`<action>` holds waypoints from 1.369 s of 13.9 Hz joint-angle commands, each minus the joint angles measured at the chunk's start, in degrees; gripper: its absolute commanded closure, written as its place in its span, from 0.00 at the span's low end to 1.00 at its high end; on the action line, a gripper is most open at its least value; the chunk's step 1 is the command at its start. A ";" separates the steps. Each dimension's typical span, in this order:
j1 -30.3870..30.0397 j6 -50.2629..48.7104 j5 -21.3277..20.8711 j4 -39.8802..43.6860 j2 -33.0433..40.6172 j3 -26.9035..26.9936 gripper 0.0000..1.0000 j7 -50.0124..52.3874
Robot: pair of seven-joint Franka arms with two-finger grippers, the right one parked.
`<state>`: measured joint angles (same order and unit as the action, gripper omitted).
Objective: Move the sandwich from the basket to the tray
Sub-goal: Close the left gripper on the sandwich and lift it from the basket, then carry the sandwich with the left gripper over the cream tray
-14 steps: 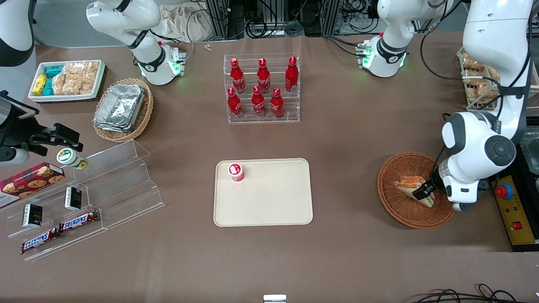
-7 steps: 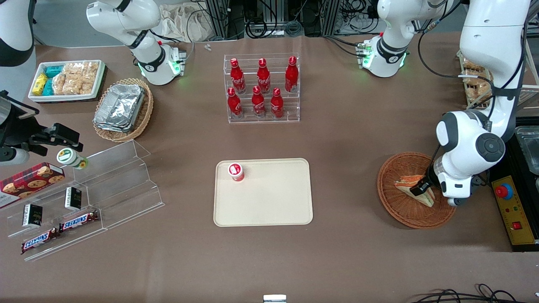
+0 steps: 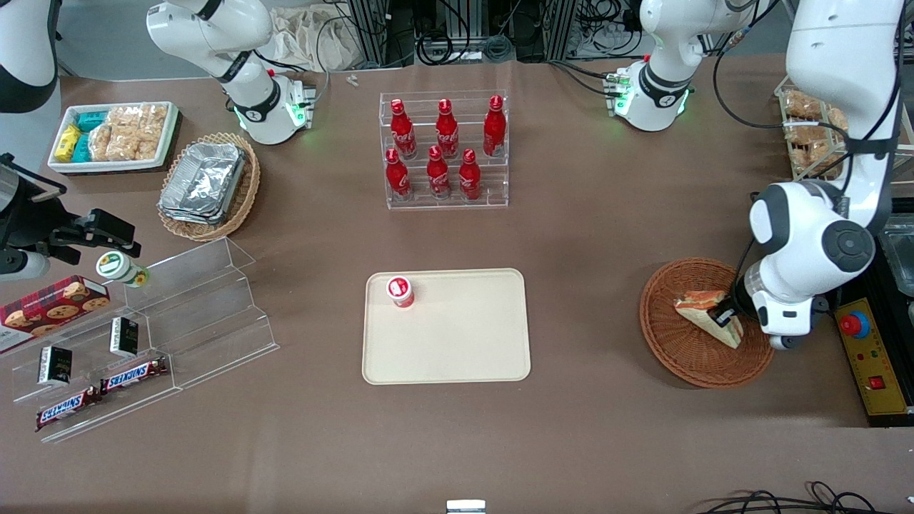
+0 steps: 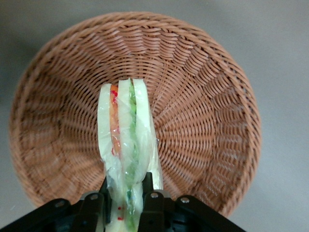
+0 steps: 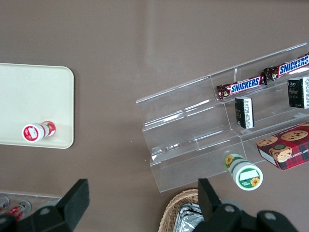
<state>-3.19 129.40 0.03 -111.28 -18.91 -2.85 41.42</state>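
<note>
front: high overview; left wrist: close above basket (image 4: 203,121); right wrist: downward

Brown table (image 3: 585,235), cream tray (image 3: 464,343), reddish basket (image 3: 671,343), bottle rack (image 3: 446,196), pincer (image 3: 722,315) over basket

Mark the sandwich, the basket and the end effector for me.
sandwich (image 4: 126,140), left wrist view, on its bread edge.
basket (image 3: 671,350), front view, on its woven rim.
end effector (image 4: 126,200), left wrist view, between fingertips clamping the sandwich.
</note>
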 commanded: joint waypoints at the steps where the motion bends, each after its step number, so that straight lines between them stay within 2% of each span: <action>1: 0.55 -15.95 -0.20 9.11 3.26 -0.66 1.00 1.56; 4: 0.55 -35.74 -0.12 23.61 3.36 -3.11 1.00 0.77; 8: 0.46 -45.54 -0.20 32.78 3.62 -9.60 1.00 -2.38; 14: 1.77 -46.35 -0.99 32.53 2.75 -19.72 1.00 -12.77; 16: 6.41 -45.65 -2.48 32.79 1.69 -20.09 1.00 -12.86; 19: 11.61 -38.29 -2.84 32.44 -0.15 -20.09 1.00 -13.30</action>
<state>5.82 88.18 -1.50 -80.25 -17.19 -23.08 29.34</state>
